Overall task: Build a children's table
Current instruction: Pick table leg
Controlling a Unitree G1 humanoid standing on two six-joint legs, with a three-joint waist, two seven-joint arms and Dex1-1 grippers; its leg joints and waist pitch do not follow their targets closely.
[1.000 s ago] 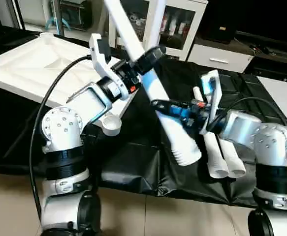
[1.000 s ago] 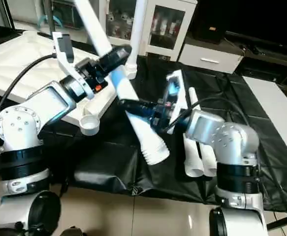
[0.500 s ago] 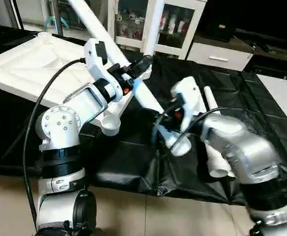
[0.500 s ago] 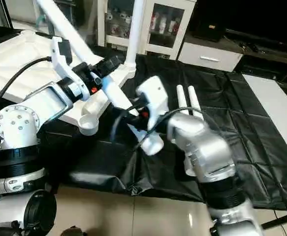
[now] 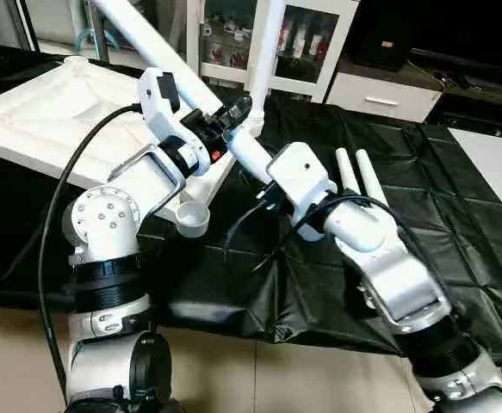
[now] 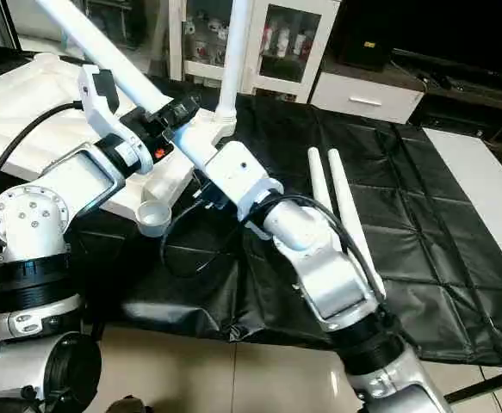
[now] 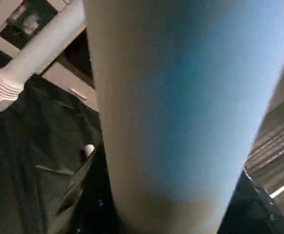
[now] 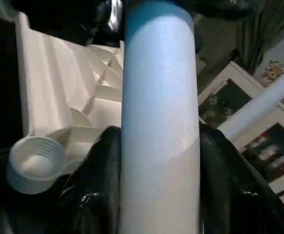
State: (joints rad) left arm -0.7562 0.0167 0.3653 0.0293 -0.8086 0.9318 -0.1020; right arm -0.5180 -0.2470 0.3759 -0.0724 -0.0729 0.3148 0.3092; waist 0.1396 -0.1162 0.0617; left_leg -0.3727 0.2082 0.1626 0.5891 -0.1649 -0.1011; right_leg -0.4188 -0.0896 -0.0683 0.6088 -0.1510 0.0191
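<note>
The white tabletop (image 5: 52, 112) lies upside down at the left on the black cover, ribs up. One leg (image 5: 263, 43) stands upright in its far corner socket. The near corner socket (image 5: 192, 218) is empty. A second long white leg (image 5: 147, 39) slants from the upper left down toward the middle. My left gripper (image 5: 232, 112) is shut on it. Just below, my right gripper (image 8: 159, 141) is shut on the same leg (image 8: 159, 87), one black finger (image 8: 95, 180) on each side. The leg's lower end is hidden behind my right wrist (image 5: 295, 176). Two more legs (image 5: 362, 176) lie side by side on the cover.
The black-covered worktable (image 5: 457, 224) stretches to the right, with its front edge near my body. White cabinets with glass doors (image 5: 311, 43) stand behind it. A black cable (image 5: 61, 215) loops from my left forearm.
The held leg has swung up and back toward the tabletop, its top tilting further left. My right arm has stretched forward, with its gripper now just below the left gripper on the leg.
</note>
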